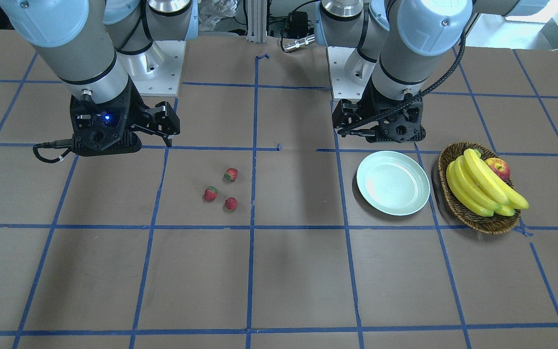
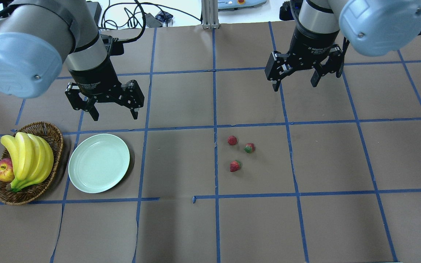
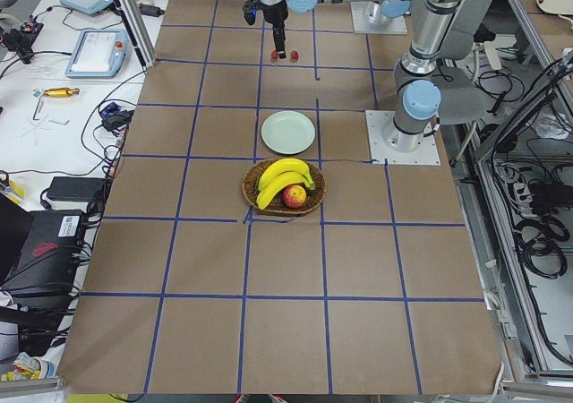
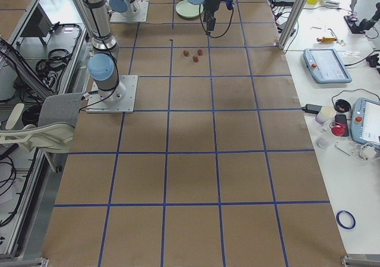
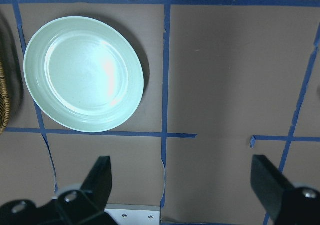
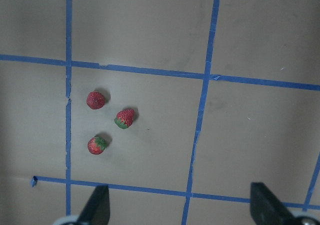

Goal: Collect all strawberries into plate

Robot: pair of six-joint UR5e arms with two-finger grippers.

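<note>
Three small red strawberries (image 2: 232, 140) (image 2: 249, 148) (image 2: 235, 166) lie close together on the brown table, just right of centre; the right wrist view shows them too (image 6: 95, 100) (image 6: 124, 118) (image 6: 96, 145). The pale mint plate (image 2: 99, 162) sits empty at the left, also in the left wrist view (image 5: 83, 74). My left gripper (image 2: 115, 117) hangs open just beyond the plate, holding nothing. My right gripper (image 2: 295, 86) is open and empty, beyond the strawberries and to their right.
A brown wicker basket (image 2: 51, 132) holding bananas (image 2: 27, 157) and an apple (image 2: 3, 170) stands directly left of the plate. Blue tape lines grid the table. Bare tabletop lies between the plate and the berries.
</note>
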